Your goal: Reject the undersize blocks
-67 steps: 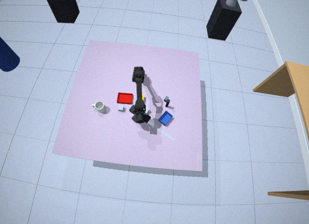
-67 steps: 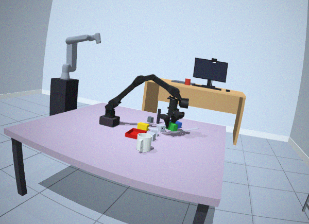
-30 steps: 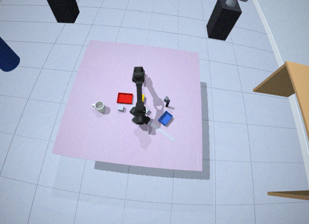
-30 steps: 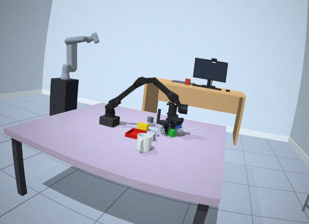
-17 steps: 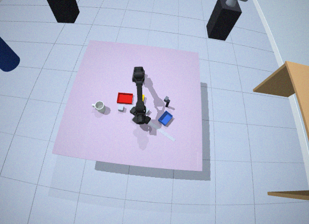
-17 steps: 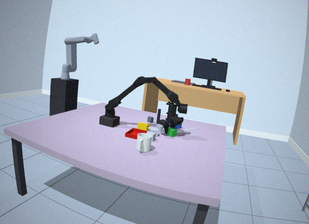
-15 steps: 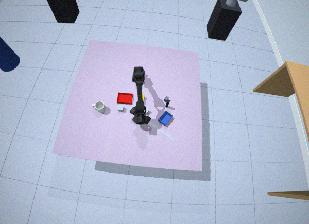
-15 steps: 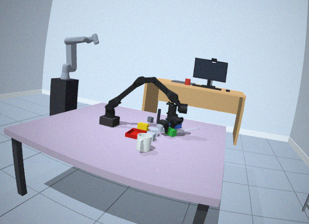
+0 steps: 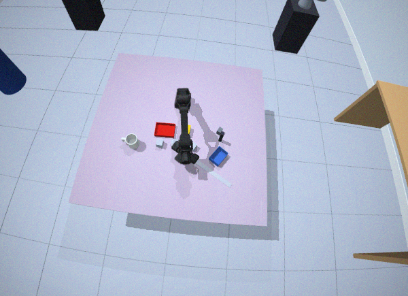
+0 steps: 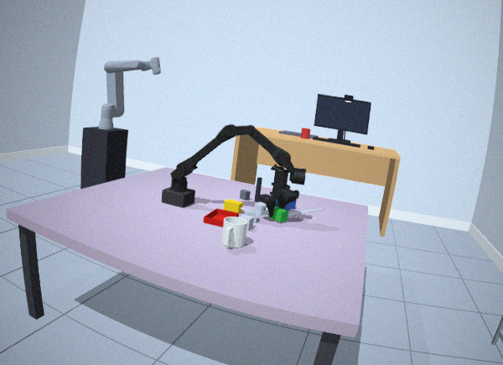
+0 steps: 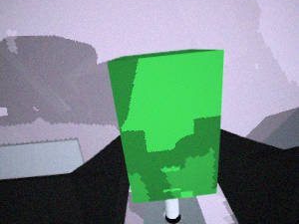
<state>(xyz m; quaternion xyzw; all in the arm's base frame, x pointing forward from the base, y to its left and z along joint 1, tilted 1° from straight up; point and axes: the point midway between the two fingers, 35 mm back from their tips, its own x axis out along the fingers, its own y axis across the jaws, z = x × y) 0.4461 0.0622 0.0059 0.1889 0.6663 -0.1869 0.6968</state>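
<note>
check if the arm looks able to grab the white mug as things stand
Probably not yet: the gripper is shut on the green gauge, though nothing visibly blocks the white mug.

— What does my claw (image 10: 274,211) (image 11: 163,131) grip?
— A green gauge (image 10: 280,214) (image 11: 171,124), smooth and matt like plastic, with a pale, smooth pin.
— And the mug (image 9: 131,140) (image 10: 234,232)?
— Smooth, like glazed ceramic. My table (image 9: 143,180) (image 10: 293,264) looks matt; the desk (image 9: 396,105) (image 10: 318,159) looks like wood.
</note>
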